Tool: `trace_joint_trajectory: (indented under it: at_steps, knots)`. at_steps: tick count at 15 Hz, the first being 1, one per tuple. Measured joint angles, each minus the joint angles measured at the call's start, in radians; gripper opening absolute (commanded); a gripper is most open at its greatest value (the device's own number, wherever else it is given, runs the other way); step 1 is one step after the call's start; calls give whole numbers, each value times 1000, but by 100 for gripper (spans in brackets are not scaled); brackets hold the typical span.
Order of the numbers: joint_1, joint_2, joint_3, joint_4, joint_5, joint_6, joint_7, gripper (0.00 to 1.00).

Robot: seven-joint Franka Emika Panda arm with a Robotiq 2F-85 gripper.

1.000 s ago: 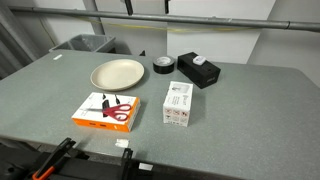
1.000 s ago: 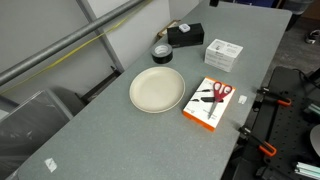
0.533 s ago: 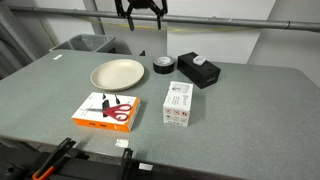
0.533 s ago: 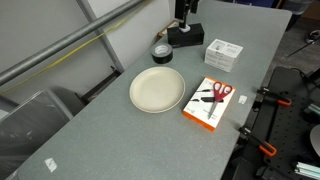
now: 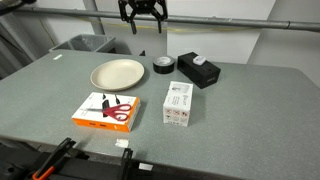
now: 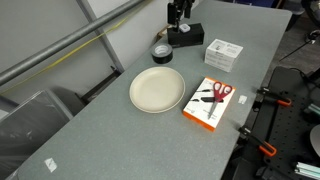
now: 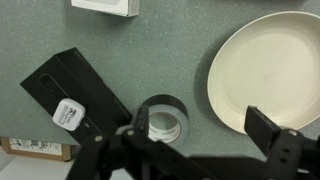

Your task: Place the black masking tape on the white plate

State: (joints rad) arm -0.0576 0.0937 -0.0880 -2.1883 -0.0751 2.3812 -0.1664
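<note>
Toward the far edge of the desk lies the white plate [image 5: 118, 73]. Just beside it, between plate and black box [image 5: 198, 70], the black masking tape [image 5: 162, 66] lies flat. Judged light, stiff and smooth-sided: grip across the outer wall. Above the far edge the gripper [image 5: 142, 17] hangs, jaws spread, empty. In the wrist view its body hides the roll's lower rim; roll-to-box contact is unclear.
</note>
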Motion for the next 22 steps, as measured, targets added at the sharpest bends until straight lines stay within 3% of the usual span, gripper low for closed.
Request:
trace_joint_trajectory:
  at_steps: [4,10,13,22]
  knots:
    - [0,126,8,75,28,2,42,100]
    - [0,475,15,360,48,1,150,100]
    - [0,593,22,496,66,-13,181,100]
    - [0,644,23,552,67,22,190,100]
